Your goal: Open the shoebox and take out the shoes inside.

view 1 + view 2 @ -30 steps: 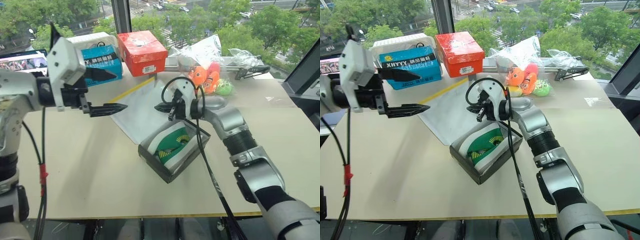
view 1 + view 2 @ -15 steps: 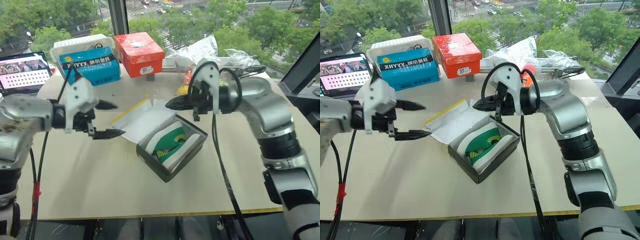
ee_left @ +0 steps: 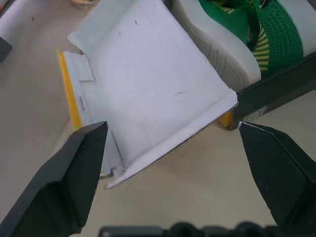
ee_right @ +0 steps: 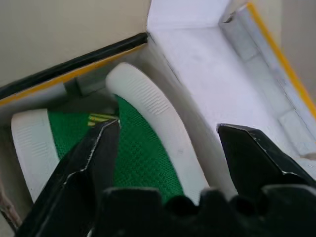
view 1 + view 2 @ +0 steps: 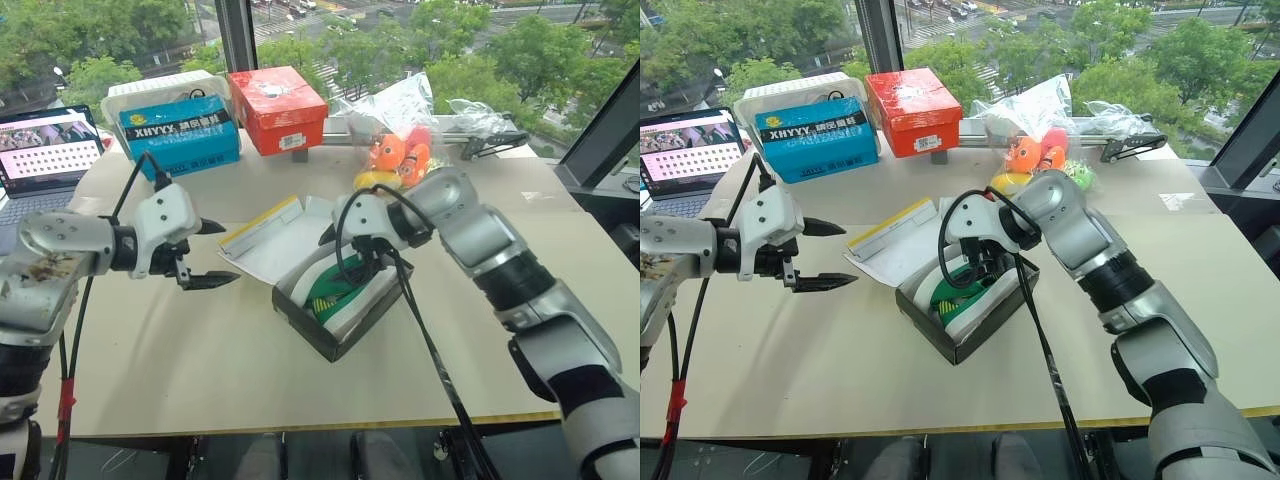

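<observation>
Yellow-edged shoebox (image 5: 340,300) sits mid-counter, lid (image 5: 275,238) flipped fully back, lying white side up on the counter (image 5: 200,350) toward my left arm. Dark sides, white inside.

Shoes (image 5: 335,290) are in the box: green uppers, white soles, lying on their sides and packed against each other. I make out two white soles in the head views, so I count one pair, but the right arm covers part of them.

Right jaws (image 5: 985,268): spread wide, pointing down into the open box just above the shoes. Right wrist view has one finger over the green mesh and the other over the white lid side, with a white sole between them. Nothing pinched; can't confirm any contact with the shoe.

Left jaws (image 5: 212,252): spread, empty, hovering over the counter just beside the lid's free edge. Left wrist view shows the lid between the two fingers, not touching either.

Other stuff, all at the far edge of the counter:
- one blue "XHYYY" box (image 5: 182,134), white tub behind it
- one red box (image 5: 280,95)
- one clear bag of orange and yellow toys (image 5: 400,150)
- one laptop (image 5: 45,145) at the far left corner, screen on

Three boxes on the counter, one of them open.
</observation>
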{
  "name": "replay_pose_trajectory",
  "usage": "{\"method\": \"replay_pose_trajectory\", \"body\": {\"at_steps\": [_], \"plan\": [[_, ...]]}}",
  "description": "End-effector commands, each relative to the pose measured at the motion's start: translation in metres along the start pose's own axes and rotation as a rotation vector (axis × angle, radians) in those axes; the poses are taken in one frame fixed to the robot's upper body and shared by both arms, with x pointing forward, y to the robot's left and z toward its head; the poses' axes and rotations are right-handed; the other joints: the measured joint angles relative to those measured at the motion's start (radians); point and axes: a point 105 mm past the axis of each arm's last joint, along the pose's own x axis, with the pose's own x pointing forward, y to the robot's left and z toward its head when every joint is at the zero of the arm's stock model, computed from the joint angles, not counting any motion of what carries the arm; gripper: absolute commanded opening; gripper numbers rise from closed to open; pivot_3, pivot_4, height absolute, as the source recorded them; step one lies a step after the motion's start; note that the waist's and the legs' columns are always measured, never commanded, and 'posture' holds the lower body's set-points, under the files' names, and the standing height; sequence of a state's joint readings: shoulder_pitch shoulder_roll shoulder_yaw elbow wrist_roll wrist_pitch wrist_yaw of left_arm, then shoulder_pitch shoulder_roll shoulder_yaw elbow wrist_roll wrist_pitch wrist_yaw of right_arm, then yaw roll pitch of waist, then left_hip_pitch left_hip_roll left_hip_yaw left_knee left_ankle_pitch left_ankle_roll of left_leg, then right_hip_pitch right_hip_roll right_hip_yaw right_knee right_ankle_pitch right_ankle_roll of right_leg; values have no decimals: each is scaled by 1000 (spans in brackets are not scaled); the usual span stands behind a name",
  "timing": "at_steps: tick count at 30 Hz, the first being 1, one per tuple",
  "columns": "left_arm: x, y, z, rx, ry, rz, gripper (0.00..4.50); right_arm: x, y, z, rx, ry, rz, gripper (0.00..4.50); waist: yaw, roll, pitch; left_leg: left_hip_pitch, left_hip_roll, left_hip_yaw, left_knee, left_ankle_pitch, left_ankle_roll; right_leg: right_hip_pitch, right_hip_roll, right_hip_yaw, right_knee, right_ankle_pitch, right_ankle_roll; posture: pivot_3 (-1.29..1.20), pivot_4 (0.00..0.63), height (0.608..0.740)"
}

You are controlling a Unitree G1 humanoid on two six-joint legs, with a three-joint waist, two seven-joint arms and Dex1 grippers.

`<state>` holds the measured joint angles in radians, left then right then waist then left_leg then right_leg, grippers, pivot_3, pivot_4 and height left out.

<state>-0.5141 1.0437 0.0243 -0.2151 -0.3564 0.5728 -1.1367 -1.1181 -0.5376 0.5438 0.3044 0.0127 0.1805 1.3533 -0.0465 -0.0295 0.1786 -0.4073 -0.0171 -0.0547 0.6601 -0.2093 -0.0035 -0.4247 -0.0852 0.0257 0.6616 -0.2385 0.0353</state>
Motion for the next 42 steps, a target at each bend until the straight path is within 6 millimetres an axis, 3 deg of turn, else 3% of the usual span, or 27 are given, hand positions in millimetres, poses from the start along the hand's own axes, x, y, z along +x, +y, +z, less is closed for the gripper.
{"method": "replay_pose_trajectory", "body": {"at_steps": [1, 11, 19, 29, 42], "plan": [[-14, 4, 15, 49, -27, 64, 4500, -1, -5, -6, -89, 68, 42, 3814, 1, 0, 0, 0, 0, 0, 0, 0, 0, 0, 0, 0, 0, 0, 0, 0, 150, 740], [-20, -2, 19, 13, -62, 100, 4500, 23, -2, -24, -106, 107, 131, 3814, -4, 0, 0, 3, 1, 0, 0, 0, 0, 1, 1, 1, 1, 0, -1, 0, 150, 740], [-22, -7, 14, -2, -48, 113, 4500, 22, -16, -9, -136, 72, 104, 3814, -14, 1, 1, 6, 1, 1, 0, 0, 0, 3, 2, 4, 2, 1, -1, 0, 150, 740], [-23, -9, 15, -6, -52, 118, 4500, 4, -14, 16, -156, 13, 146, 3814, -17, 1, 1, 4, 2, 1, -1, 0, 0, 0, 3, 5, 2, 1, -1, 0, 150, 740], [-21, -7, 24, -5, -78, 120, 4500, 23, -21, 7, -112, 30, 107, 3814, -16, 1, 1, 4, 2, 1, -1, 0, 0, 0, 3, 5, 2, 1, -2, 0, 150, 740]]}}
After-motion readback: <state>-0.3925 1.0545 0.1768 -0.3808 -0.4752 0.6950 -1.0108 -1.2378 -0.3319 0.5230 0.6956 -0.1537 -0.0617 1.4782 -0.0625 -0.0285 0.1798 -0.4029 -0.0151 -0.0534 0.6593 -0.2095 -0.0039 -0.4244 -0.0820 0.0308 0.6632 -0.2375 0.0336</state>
